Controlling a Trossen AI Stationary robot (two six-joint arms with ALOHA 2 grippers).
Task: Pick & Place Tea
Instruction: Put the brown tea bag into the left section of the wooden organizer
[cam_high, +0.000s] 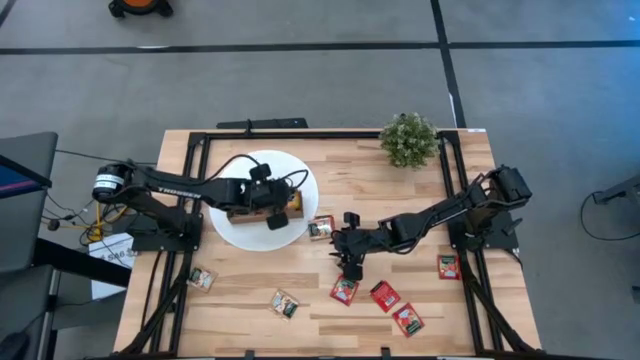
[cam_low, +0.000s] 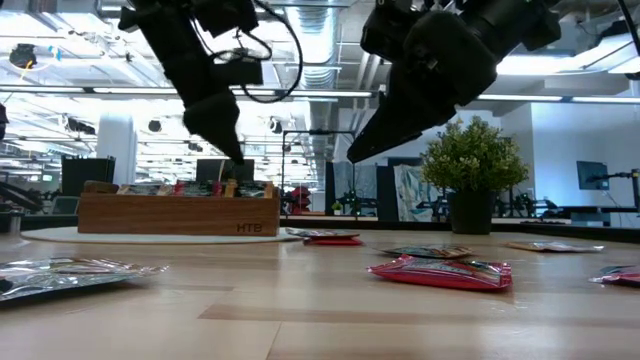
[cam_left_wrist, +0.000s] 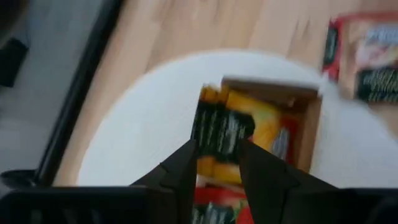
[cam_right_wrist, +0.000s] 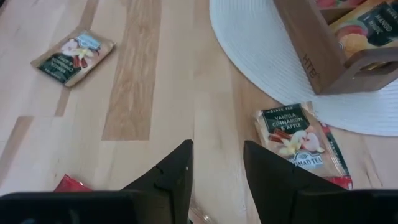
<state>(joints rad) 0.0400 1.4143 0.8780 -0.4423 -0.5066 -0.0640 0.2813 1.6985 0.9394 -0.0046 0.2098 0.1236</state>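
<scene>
A brown wooden tray (cam_high: 258, 211) stands on the white disc (cam_high: 232, 228). My left gripper (cam_left_wrist: 217, 163) hangs over the tray, open. Just past its fingertips an orange-yellow tea sachet with a black label (cam_left_wrist: 227, 127) lies in an end compartment, on other sachets. My right gripper (cam_right_wrist: 217, 163) is open above bare table right of the disc, pointing down at a slant. A white-and-green sachet (cam_right_wrist: 292, 137) lies flat by the disc's edge, ahead of the right gripper. Red sachets (cam_high: 385, 296) lie flat near the front edge. My left gripper's fingers (cam_left_wrist: 183, 165) stand on either side of the orange-yellow sachet's near edge (cam_left_wrist: 214, 149), coming down at a slant from the table's left. I cannot tell whether they touch it. The sachet rests in the tray compartment.
A potted plant (cam_high: 408, 140) stands at the far right. More sachets lie flat at the front left (cam_high: 202, 279), front middle (cam_high: 285, 303) and right (cam_high: 448, 266). A black frame (cam_high: 190, 150) borders the table's sides.
</scene>
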